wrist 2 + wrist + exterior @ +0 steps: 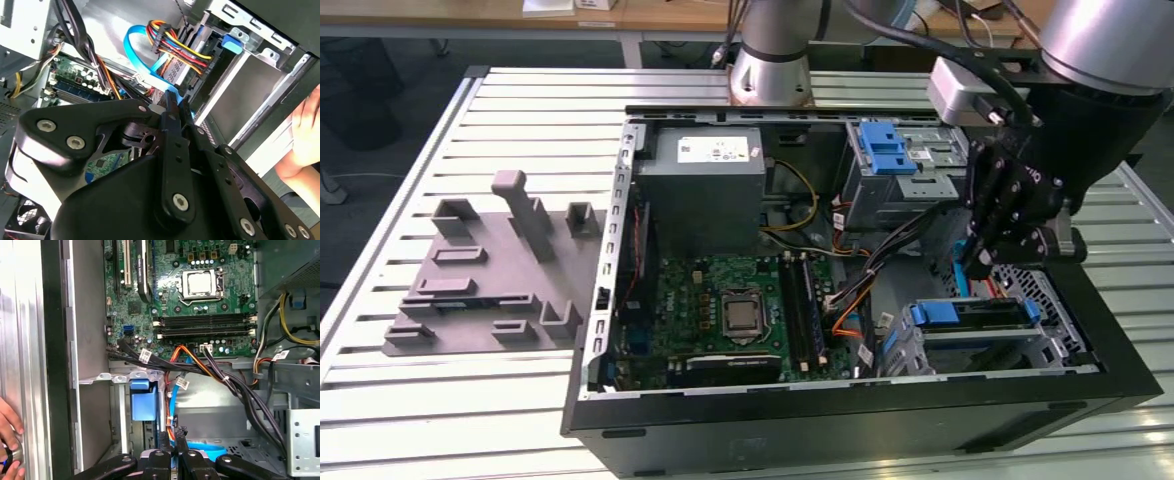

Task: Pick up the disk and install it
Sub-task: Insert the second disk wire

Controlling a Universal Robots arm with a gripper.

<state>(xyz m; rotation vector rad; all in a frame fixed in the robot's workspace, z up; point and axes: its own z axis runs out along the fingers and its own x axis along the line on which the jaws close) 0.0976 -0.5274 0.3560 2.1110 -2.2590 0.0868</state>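
The disk [981,322] lies flat in the lower drive bay at the open computer case's near corner on the exterior view's right, with its blue carrier end [145,407] showing under a metal bracket. My gripper [983,268] hangs just above that bay, pointing down into the case. In both wrist views its black fingers [165,442] sit pressed close together, nearly shut, with a light blue data cable pinched between them [172,102]. The cable [137,55] curls right by the fingertips. The blue carrier tab [232,42] sits a short way beyond them.
A grey drive cage with a blue latch [887,150] and the power supply box [707,175] fill the case's back. Bundled cables [200,365] cross beside the bay, next to the motherboard [734,310]. A person's hand [7,435] rests at the case's outer wall. A grey fixture [494,270] lies on the table.
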